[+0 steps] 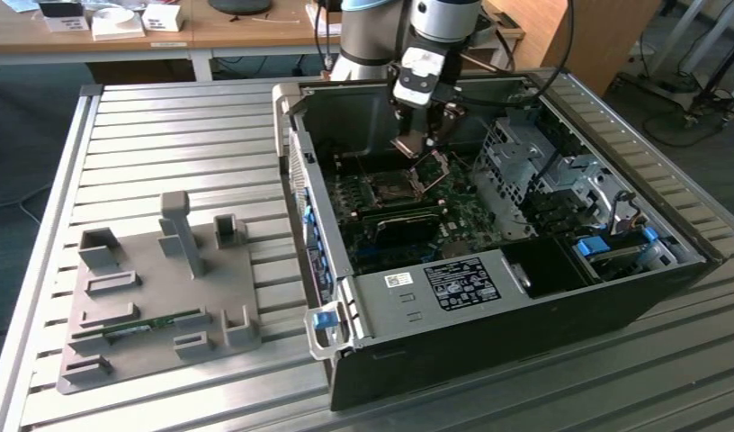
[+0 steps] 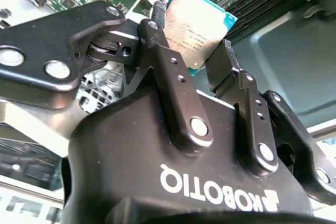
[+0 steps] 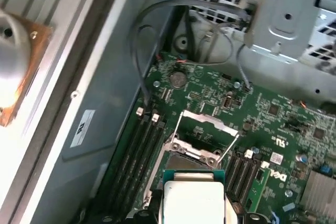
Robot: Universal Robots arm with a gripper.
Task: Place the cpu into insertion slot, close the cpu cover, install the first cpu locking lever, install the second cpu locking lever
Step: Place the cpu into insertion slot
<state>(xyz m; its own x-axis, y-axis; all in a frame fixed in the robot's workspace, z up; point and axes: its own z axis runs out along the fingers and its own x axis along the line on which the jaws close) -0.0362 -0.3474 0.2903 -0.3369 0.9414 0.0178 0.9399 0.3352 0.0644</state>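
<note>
While the cpu (image 2: pixel 197 24) is not yet seated, pincer (image 2: pixel 190 43): closed on its edges.
cpu position: held above insertion slot (image 1: pixel 385 186).
cpu cover (image 1: pixel 432 171): raised open.
Remaining: all four steps.

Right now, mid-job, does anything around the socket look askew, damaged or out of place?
Nothing stands out. The end effector holds the cpu by its edges over the motherboard. The cpu cover stands raised open, and the insertion slot beside it lies exposed with nothing in it.
</note>
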